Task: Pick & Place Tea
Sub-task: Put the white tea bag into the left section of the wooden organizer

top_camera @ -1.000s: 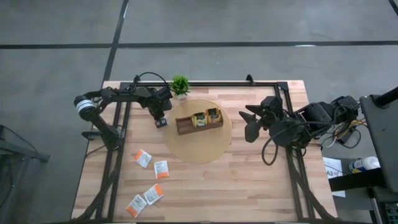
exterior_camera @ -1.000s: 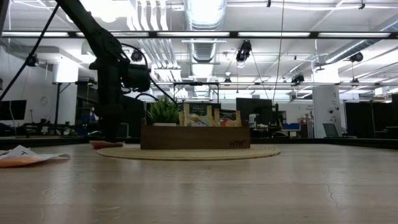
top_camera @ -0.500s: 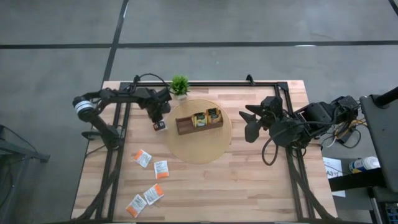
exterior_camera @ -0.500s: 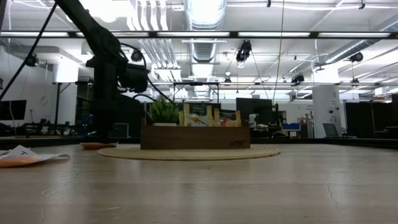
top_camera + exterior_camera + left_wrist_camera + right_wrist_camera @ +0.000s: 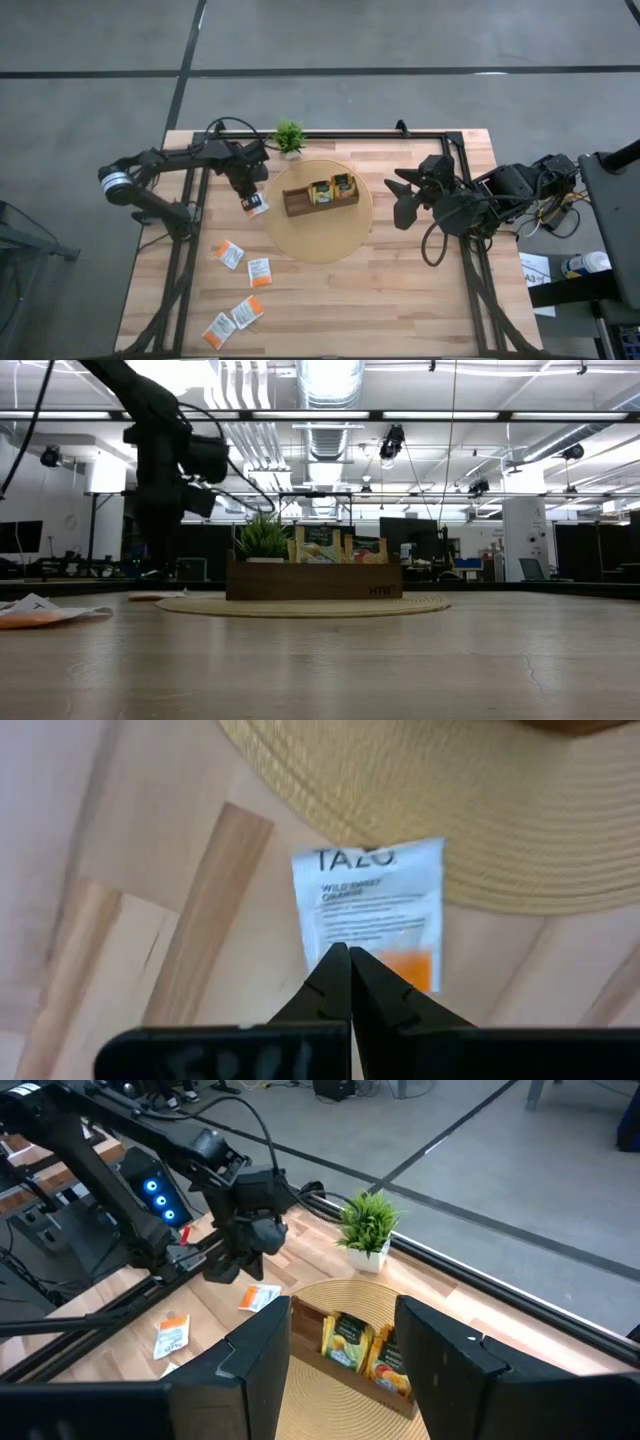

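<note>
The brown tray (image 5: 320, 196) on the round mat (image 5: 318, 212) already holds two sachets, while five white-and-orange sachets (image 5: 240, 287) lie loose on the desk (image 5: 400, 300). The left end effector (image 5: 348, 960) has its fingers pinched shut above one white-and-orange sachet (image 5: 372, 910) at the mat's edge, so this one seems about to go in. The right end effector (image 5: 343, 1342) waits with fingers spread, holding nothing, beyond the mat's other side.

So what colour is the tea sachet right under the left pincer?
The sachet is white with an orange patch and dark lettering, clearest in the left wrist view.
</note>
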